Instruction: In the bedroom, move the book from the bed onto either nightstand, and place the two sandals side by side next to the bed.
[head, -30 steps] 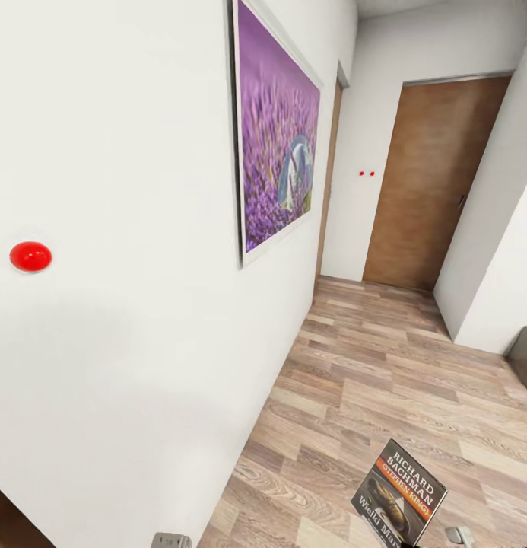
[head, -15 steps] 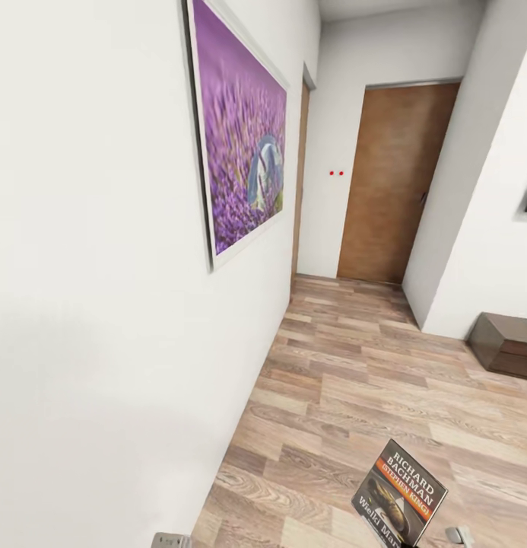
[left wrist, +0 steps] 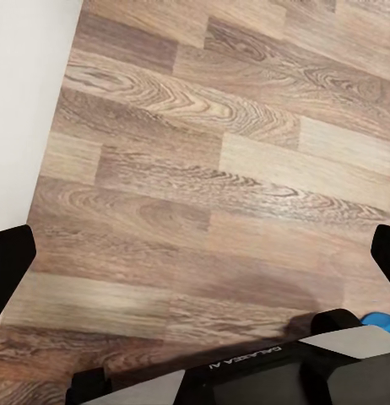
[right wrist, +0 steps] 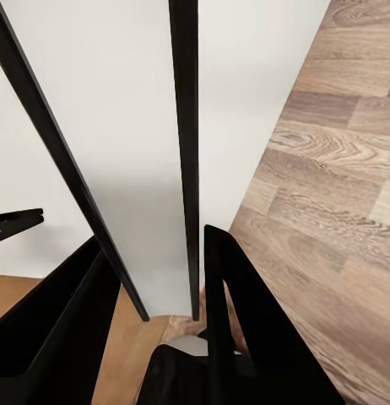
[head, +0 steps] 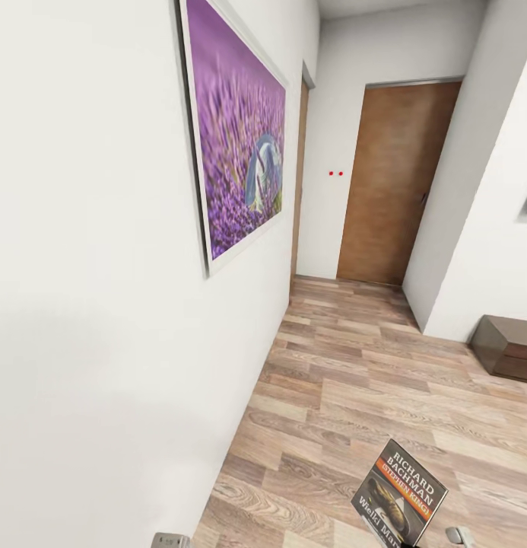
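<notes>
Carrying step: book (head: 400, 496) off the bed, held upright at the bottom of the head view, over the wood floor (head: 369, 380) beside the white wall (head: 103, 304).

Right gripper (right wrist: 153, 278) clamped on the book's edge. Left gripper (left wrist: 195, 261) spread wide, holding nothing.

Dark cabinet (head: 510, 346) at right, possibly a nightstand. Next: turn toward it and set the book on top. Sandals not yet done.

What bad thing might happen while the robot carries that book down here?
1. The book is thin and stands upright, pinched near its bottom edge by the right gripper. A bump might tip it or let it slip out.
2. The white wall is very close on the robot's left, so the open left gripper might scrape it.
</notes>
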Robot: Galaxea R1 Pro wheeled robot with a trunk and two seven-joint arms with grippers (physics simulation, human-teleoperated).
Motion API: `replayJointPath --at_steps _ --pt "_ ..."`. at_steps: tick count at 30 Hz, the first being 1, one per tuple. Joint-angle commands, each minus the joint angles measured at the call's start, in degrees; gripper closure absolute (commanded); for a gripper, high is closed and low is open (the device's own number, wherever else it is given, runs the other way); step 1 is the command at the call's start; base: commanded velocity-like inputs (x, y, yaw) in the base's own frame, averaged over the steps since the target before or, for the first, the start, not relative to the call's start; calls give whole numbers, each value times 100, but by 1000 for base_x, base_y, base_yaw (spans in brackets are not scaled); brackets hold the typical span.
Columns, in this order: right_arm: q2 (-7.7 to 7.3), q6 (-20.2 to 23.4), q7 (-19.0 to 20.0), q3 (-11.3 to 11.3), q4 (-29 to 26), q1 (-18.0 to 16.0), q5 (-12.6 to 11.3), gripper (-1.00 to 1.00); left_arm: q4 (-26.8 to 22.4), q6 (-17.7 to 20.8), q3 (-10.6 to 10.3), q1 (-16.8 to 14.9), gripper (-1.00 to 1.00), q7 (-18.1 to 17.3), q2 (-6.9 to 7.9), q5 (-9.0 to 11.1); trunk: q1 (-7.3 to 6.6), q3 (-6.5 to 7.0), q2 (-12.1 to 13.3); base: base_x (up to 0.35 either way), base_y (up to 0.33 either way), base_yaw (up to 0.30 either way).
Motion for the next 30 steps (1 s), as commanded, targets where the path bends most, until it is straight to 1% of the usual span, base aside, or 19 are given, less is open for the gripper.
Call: replayJointPath --at_steps 1,6,16,21,25,30 --pt "1 23 22 -28 2 -4 9 100 5 -24 49 -5 -100 -14 1 -59 3 -11 -10 11 0 -1" --pt "1 23 22 -28 2 -4 9 100 5 -24 53 -5 -100 -14 1 -59 3 -11 -10 62 47 0" --pt "1 23 22 -28 2 -3 9 100 5 -24 49 -5 -100 -14 1 -59 3 -11 -10 236 102 0" --pt "1 23 22 -28 2 -3 9 100 5 -24 49 -5 -100 -14 1 -59 3 -11 -10 77 14 -14" --pt "1 23 22 -28 2 -3 9 100 5 -24 49 -5 -100 -14 1 -59 3 -11 -10 9 2 -185" --pt "1 23 23 -28 2 -4 9 100 5 -24 49 -5 -100 -14 1 -59 3 -11 -10 2 0 -278"
